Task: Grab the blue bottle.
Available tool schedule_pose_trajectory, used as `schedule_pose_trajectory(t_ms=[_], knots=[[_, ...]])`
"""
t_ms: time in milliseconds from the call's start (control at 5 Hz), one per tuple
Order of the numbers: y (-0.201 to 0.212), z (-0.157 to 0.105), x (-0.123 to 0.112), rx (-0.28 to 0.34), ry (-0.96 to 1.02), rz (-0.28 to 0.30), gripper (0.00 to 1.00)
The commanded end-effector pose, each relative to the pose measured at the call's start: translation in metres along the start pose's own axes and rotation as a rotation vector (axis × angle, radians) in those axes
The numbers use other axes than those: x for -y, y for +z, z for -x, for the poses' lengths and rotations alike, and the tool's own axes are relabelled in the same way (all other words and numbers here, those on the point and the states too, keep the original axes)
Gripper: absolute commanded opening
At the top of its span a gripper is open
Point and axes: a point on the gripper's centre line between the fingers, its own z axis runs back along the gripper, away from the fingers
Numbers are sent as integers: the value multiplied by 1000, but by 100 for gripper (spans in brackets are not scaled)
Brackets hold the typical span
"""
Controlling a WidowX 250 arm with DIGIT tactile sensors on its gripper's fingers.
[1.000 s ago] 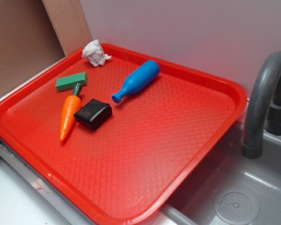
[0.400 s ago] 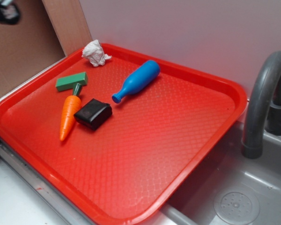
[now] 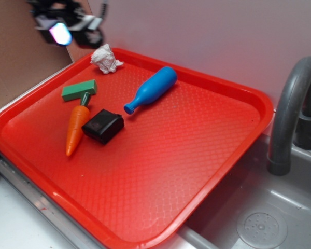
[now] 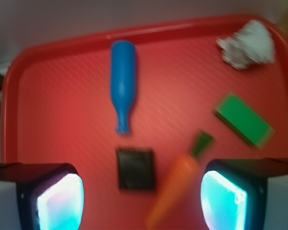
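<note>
Blue bottle (image 3: 153, 88), orange carrot (image 3: 76, 127), green block (image 3: 79, 90), black pouch (image 3: 102, 126), red diamond-textured tray (image 3: 197, 155).

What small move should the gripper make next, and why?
Probably travel over the tray toward the blue bottle before descending. The gripper is open, high above the tray's far-left corner, and the bottle lies untouched, behind the black block.

Red tray (image 3: 238, 111) with 5 items
</note>
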Motion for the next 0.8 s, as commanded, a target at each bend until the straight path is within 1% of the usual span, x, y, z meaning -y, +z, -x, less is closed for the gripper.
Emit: schedule_pose_trajectory(t_ms=[0, 200, 400, 600], knots=[[-44, -51, 15, 12, 101, 55, 100], [-77, -55, 13, 3, 90, 8, 100], [-94, -55, 8, -1, 90, -36, 100], [-110, -57, 11, -26, 43, -18, 100]])
